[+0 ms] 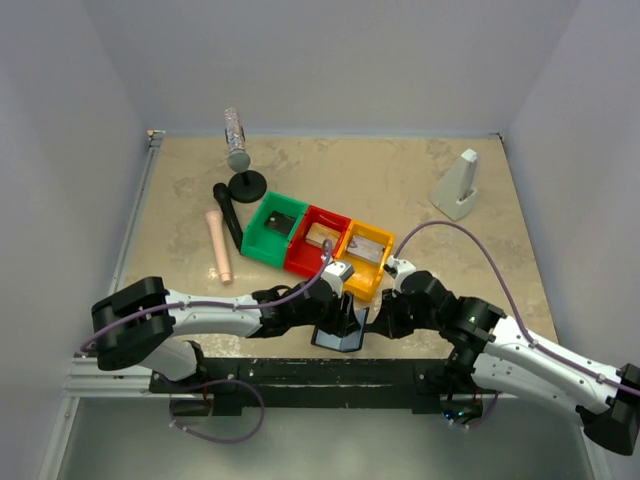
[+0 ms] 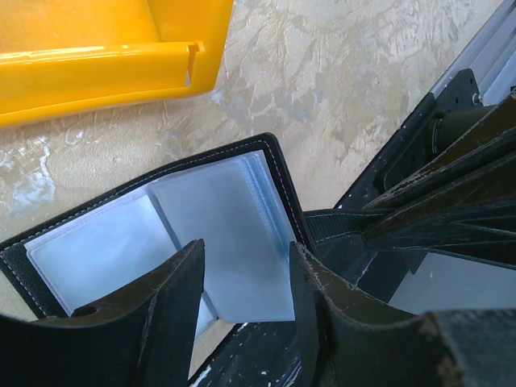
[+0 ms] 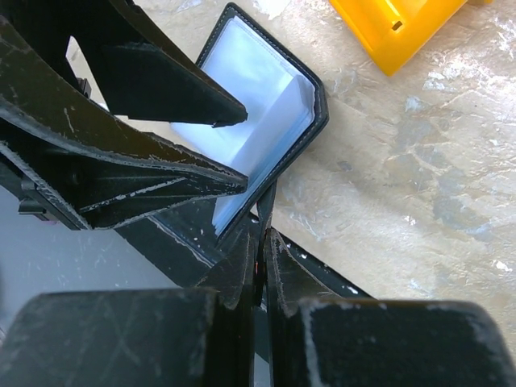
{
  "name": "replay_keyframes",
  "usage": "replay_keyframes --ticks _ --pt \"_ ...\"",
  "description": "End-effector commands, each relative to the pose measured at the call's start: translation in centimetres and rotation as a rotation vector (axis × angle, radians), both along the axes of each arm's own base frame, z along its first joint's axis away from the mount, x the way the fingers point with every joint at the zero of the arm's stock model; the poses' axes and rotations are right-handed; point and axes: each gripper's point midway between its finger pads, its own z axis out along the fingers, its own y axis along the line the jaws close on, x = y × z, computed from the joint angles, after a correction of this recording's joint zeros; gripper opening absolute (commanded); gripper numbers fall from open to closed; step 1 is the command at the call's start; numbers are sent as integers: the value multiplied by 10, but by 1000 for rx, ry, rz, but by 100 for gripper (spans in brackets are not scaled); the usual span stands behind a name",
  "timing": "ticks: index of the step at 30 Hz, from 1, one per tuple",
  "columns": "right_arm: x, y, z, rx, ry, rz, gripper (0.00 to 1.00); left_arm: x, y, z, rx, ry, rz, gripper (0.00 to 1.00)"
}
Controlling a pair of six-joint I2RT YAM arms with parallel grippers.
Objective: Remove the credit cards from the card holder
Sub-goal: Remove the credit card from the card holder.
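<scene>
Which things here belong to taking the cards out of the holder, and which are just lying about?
Job: card holder; left pincer, open over it; right pincer, shut on its edge.

Lying about: green bin, red bin, yellow bin, bottle, black stand, beige cylinder, white wedge.
</scene>
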Motion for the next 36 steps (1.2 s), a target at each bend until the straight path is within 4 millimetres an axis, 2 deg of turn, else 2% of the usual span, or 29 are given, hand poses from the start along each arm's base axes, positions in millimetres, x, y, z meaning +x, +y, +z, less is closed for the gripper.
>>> replay_keyframes --ticks 1,13,23,30,32,36 --pt "9 8 25 42 -67 14 0 2 -14 16 -42 -28 -22 51" --pt "9 11 40 63 -89 42 0 5 -10 8 -7 -26 -3 48" --pt "7 11 42 46 -81 65 0 16 10 6 42 -55 89 45" --pt "2 10 42 28 -76 105 0 22 30 26 -8 -105 161 49" --pt "2 10 42 23 -76 112 0 23 30 33 -21 -124 154 49" --pt "2 9 41 16 -82 117 0 22 26 33 -14 -123 133 50"
